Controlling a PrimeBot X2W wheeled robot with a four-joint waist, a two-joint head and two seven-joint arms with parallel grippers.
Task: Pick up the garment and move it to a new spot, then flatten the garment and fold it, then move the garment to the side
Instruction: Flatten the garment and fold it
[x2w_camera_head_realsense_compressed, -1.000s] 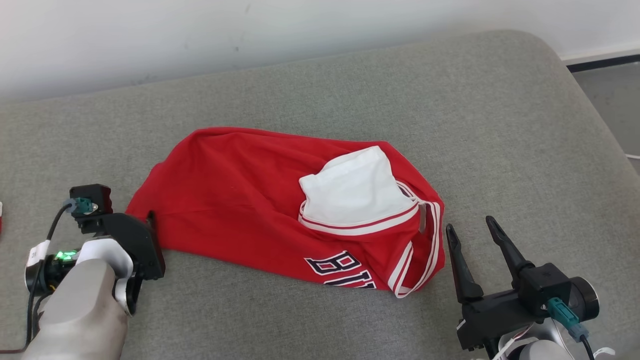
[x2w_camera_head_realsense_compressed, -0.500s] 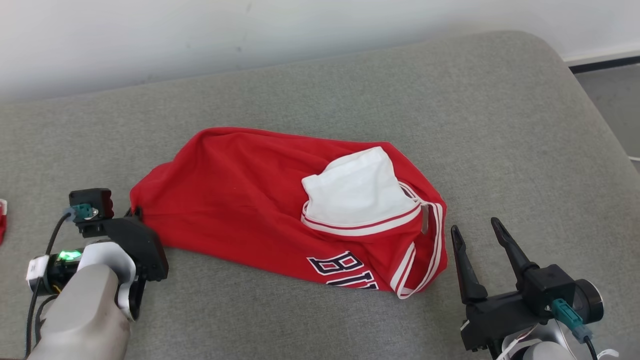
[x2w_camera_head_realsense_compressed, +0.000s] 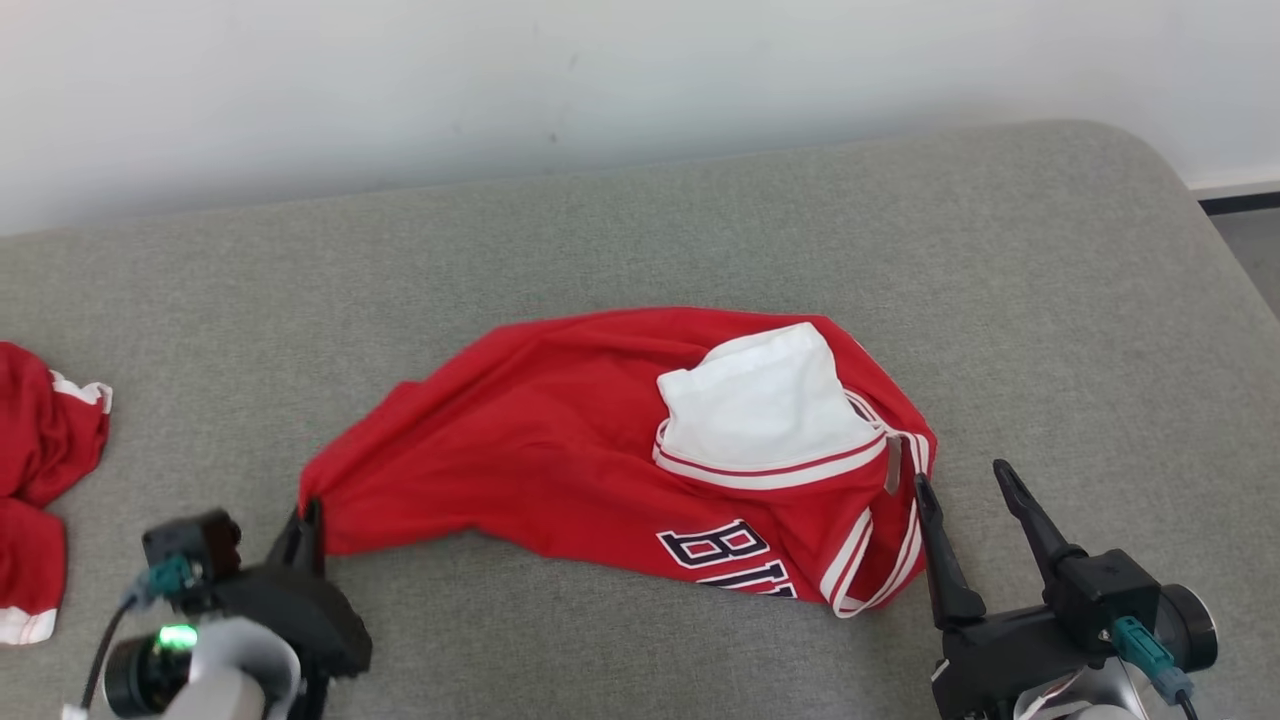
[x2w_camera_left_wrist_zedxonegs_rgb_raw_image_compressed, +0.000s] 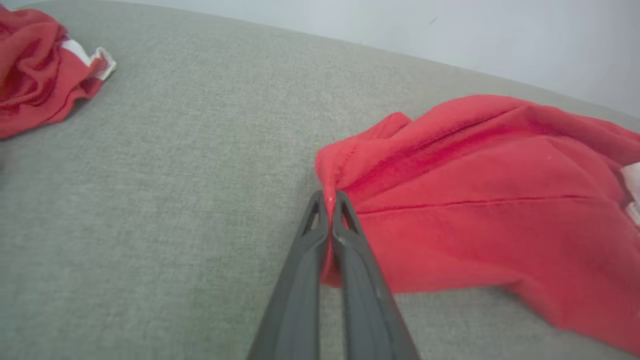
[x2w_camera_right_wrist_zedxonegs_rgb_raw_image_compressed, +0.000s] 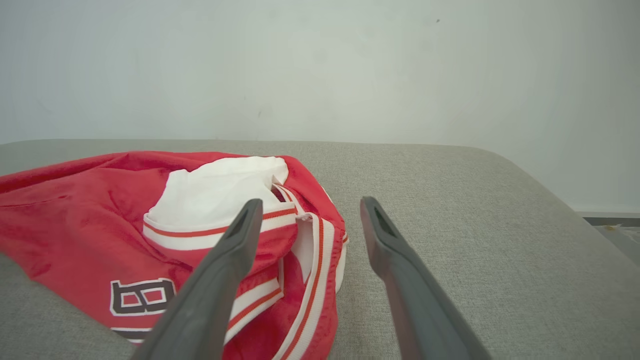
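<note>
One red jersey (x2w_camera_head_realsense_compressed: 560, 460) lies rumpled in the middle of a grey cushion (x2w_camera_head_realsense_compressed: 700, 220), white-trimmed end toward the robot's right. The hold on it looks slight: a quick lift could pull the hem corner free, or drag the bunched cloth into a tighter twist instead of raising it clean. The left gripper (x2w_camera_left_wrist_zedxonegs_rgb_raw_image_compressed: 330, 198) is clamped hard on the jersey's left corner, red cloth squeezed between its fingers. The right gripper (x2w_camera_head_realsense_compressed: 958, 475) stands wide and holds nothing, one finger just beside the striped trim; whether they touch cannot be told. A second red garment (x2w_camera_head_realsense_compressed: 40, 450) lies well apart at the left.
</note>
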